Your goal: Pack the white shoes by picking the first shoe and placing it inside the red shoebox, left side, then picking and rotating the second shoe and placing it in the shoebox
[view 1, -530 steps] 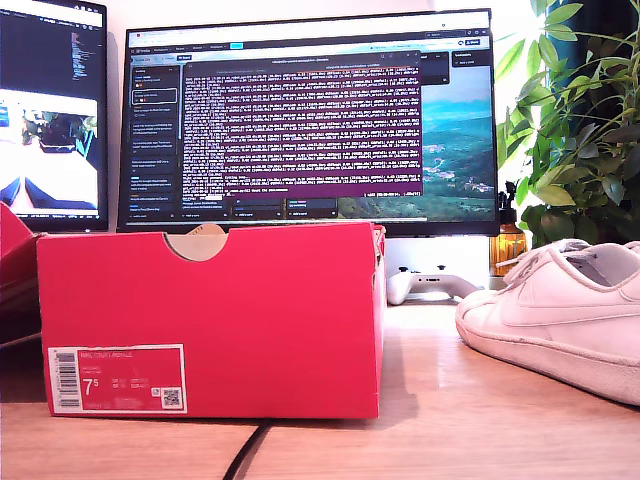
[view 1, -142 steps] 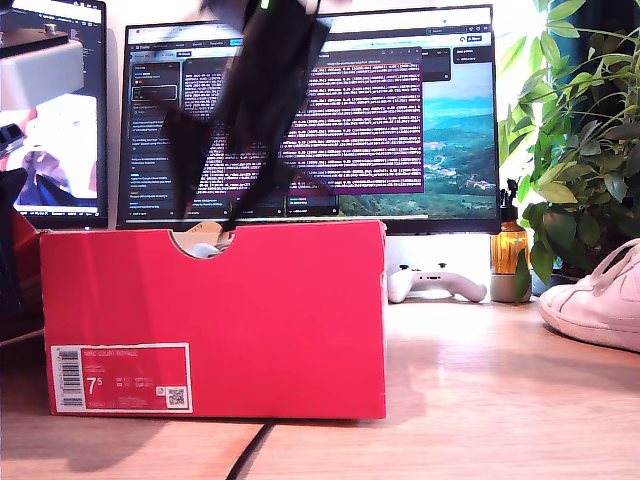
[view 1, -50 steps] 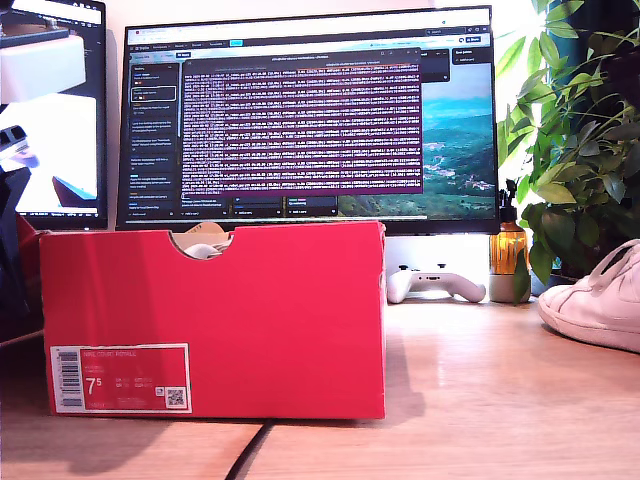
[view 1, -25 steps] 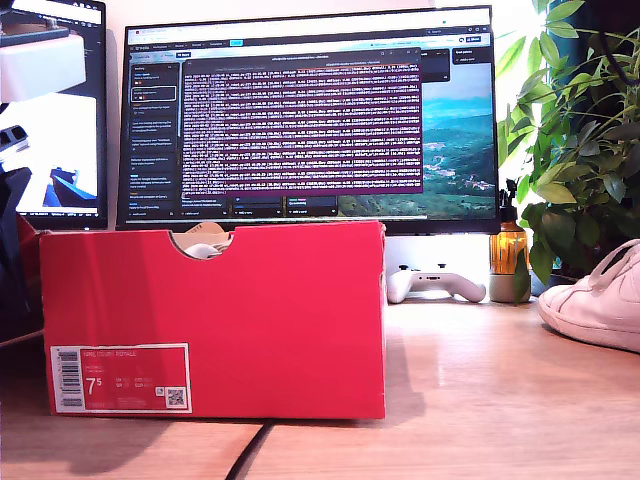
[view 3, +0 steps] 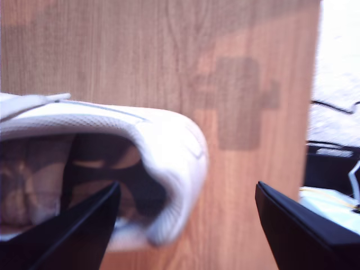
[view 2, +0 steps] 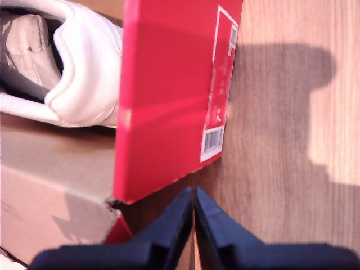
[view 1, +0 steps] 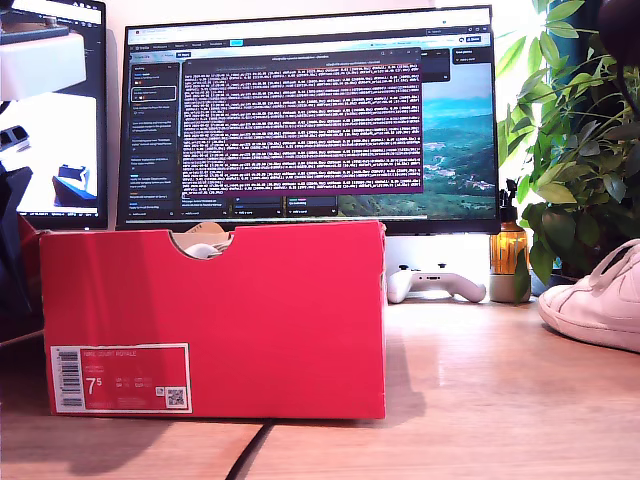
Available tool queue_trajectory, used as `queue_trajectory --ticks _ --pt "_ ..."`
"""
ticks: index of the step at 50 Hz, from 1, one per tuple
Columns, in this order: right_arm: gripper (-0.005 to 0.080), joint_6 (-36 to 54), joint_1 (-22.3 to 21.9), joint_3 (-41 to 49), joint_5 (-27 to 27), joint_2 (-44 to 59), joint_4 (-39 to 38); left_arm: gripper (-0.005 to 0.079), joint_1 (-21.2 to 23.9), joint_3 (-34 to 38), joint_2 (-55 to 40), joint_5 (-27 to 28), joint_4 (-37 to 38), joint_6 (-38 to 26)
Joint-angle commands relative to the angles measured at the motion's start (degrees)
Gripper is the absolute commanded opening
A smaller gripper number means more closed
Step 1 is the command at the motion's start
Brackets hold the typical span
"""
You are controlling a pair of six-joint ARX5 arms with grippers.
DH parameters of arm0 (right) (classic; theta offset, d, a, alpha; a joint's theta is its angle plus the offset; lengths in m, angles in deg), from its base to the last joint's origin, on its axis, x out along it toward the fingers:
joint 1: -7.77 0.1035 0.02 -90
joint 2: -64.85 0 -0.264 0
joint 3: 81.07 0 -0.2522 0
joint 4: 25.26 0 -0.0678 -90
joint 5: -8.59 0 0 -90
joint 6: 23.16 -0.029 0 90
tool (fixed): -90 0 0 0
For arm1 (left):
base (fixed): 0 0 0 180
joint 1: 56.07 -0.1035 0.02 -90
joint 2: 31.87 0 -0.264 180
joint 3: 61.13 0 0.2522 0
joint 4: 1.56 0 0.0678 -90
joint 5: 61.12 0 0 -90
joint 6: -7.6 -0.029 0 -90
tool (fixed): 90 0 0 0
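Exterior view: red shoebox (view 1: pixel 212 318) on the desk (view 1: pixel 470 400), label facing camera; second shoe (view 1: pixel 597 305) at the exterior view's right edge, on the desk. First wrist view: my first gripper (view 2: pixel 194 211) pressed together, empty, above the box's corner; first shoe (view 2: pixel 62 67) lies inside. Second wrist view: my second gripper (view 3: pixel 185 216) spread wide over the second shoe's heel, not touching.

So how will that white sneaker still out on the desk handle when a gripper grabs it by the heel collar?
The white sneaker probably flexes at its padded collar, so a pinch may deform it. Its flat sole rests on the desk, so it shouldn't roll. Held by the heel, the toe would likely droop. My second gripper stands open above it.
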Motion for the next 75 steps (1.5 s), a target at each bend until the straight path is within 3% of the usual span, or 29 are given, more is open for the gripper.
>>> queue_trajectory --ticks 1,11,14,17,23,25,28,38,52,64,75 --pt "0.0693 -0.1 -0.8 2.7 0.5 0.1 -1.4 -0.0019 0.0 -0.5 -0.5 0.3 -0.1 0.3" --pt "0.069 -0.2 -2.3 8.1 2.3 0.1 -7.9 -0.0019 0.0 -0.5 -0.5 0.4 -0.1 0.3" --pt "0.0654 -0.5 -2.6 9.5 2.6 0.1 -9.6 -0.0019 0.0 -0.5 -0.5 0.5 -0.1 0.3" --pt "0.0516 -0.9 -3.0 10.7 3.0 0.1 -10.9 -0.0019 0.0 -0.5 -0.5 0.5 -0.1 0.3" --pt "-0.0037 -1.4 -3.1 11.6 3.4 0.1 -12.2 -0.0019 0.0 -0.5 -0.5 0.5 -0.1 0.3" --pt "0.0025 -1.0 -3.1 11.5 3.3 0.1 -12.4 -0.0019 0.0 -0.5 -0.5 0.6 -0.1 0.3" --pt "-0.0017 0.1 -3.4 11.5 3.3 0.1 -12.7 -0.0019 0.0 -0.5 -0.5 0.6 -0.1 0.3" --pt "-0.0013 13.6 -4.2 7.1 2.6 0.0 -11.6 -0.0019 0.0 -0.5 -0.5 0.7 -0.1 0.3" --pt "-0.0013 55.4 -4.2 -8.2 1.5 0.0 -8.3 -0.0019 0.0 -0.5 -0.5 0.7 -0.1 0.3" --pt "-0.0013 83.0 -4.2 -19.8 7.6 0.0 -6.0 -0.0019 0.0 -0.5 -0.5 0.8 -0.1 0.3" --pt "-0.0013 104.2 -2.2 -25.5 20.3 0.0 -14.6 -0.0019 0.0 -0.5 -0.5 1.6 -0.1 0.3"
